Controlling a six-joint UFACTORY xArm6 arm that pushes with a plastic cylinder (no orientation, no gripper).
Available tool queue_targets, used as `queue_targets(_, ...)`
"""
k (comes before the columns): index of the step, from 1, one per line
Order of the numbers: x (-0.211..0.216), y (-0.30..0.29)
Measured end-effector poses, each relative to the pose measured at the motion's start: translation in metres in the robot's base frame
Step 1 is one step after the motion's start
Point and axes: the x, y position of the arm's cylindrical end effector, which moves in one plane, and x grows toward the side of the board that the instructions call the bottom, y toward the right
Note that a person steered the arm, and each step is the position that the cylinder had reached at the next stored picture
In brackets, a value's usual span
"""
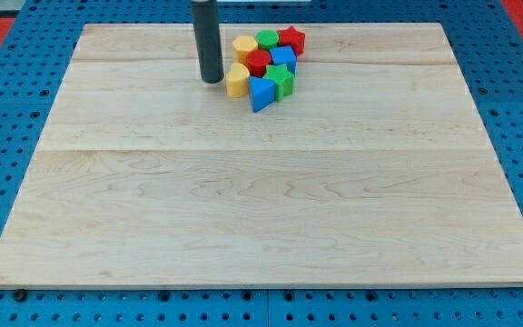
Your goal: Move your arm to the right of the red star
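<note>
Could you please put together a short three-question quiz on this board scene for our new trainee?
1. True or false: my tip stands at the view's right of the red star.
2. Which block lies nearest my tip? A) yellow block B) blue triangular block C) green star
3. Fill in: the blocks are clustered near the view's ___ edge of the wooden board.

Key
1. False: the tip is at the view's left of the whole cluster, so the move is not yet done.
2. A: the lower yellow block, just at the view's right of the tip.
3. top
</note>
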Motion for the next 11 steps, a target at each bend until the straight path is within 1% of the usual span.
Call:
queue_targets(1, 0.022, -0.011)
queue_targets(2, 0.061, -0.011)
queue_targets(3, 0.086, 0.015)
queue_targets(4, 0.101, 0.072)
queue_targets(6, 0.101, 0.170)
queue_targets(7, 0.085, 0.246)
queue_targets(9, 0.049, 0.338)
queue_targets(11, -0.040, 0.251)
